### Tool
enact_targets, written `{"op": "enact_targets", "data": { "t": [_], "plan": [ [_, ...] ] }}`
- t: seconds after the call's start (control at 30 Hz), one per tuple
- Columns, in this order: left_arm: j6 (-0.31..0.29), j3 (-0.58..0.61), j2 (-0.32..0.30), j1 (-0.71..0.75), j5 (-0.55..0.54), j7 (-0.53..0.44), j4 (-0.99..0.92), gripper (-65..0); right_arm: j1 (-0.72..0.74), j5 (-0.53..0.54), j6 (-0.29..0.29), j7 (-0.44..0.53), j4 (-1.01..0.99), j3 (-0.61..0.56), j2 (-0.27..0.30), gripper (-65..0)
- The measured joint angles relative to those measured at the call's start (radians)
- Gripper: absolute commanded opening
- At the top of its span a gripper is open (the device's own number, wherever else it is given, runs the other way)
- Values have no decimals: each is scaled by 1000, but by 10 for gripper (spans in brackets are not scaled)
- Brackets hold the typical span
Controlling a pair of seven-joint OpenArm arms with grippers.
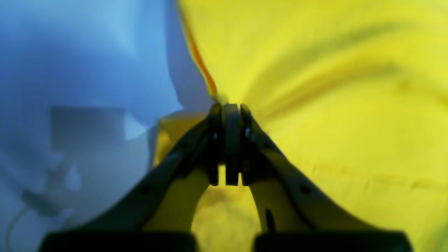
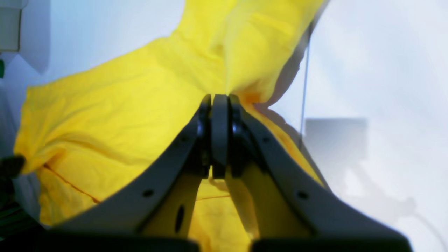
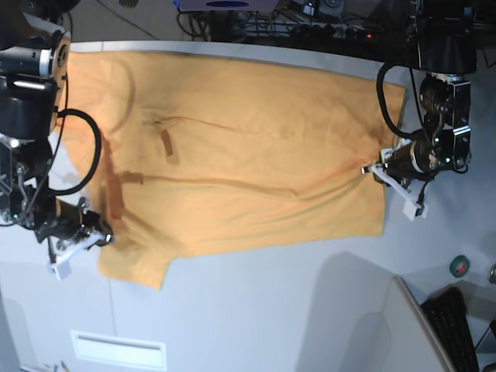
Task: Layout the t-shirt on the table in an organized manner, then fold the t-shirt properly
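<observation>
Left wrist view blurred, cloth detail lost there; t-shirt (image 3: 232, 147) orange-yellow, spread wide on table (image 3: 256, 310), creased, far edge partly hidden by arms; left gripper (image 1: 227, 105) and right gripper (image 2: 219, 96) both clamped on its edges.

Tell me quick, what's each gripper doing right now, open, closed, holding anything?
Left gripper: closed, fingers pinching the edge of the t-shirt.
Right gripper: closed, fingers pinching the t-shirt too.
</observation>
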Motion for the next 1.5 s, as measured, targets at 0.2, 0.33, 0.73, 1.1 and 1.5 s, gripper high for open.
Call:
{"op": "enact_targets", "data": {
  "t": [0.2, 0.33, 0.73, 1.1, 1.5],
  "plan": [
    [0, -2, -3, 121, 0, 11, 120, -650, 0, 2, 0, 0, 0, 1, -1, -650],
    [-6, -63, 9, 178, -15, 10, 175, -527, 0, 0, 0, 0, -1, 0, -2, -650],
    [-4, -317, 18, 72, 8, 6, 152, -194, 1, 4, 0, 2, -1, -2, -2, -650],
    [-100, -63, -18, -299, 119, -248, -473, -194, 0, 2, 0, 1, -1, -2, -4, -650],
    [-91, -57, 22, -322, 131, -354, -571, -194, 0, 2, 0, 1, -1, -2, -1, -650]
  ]
}}
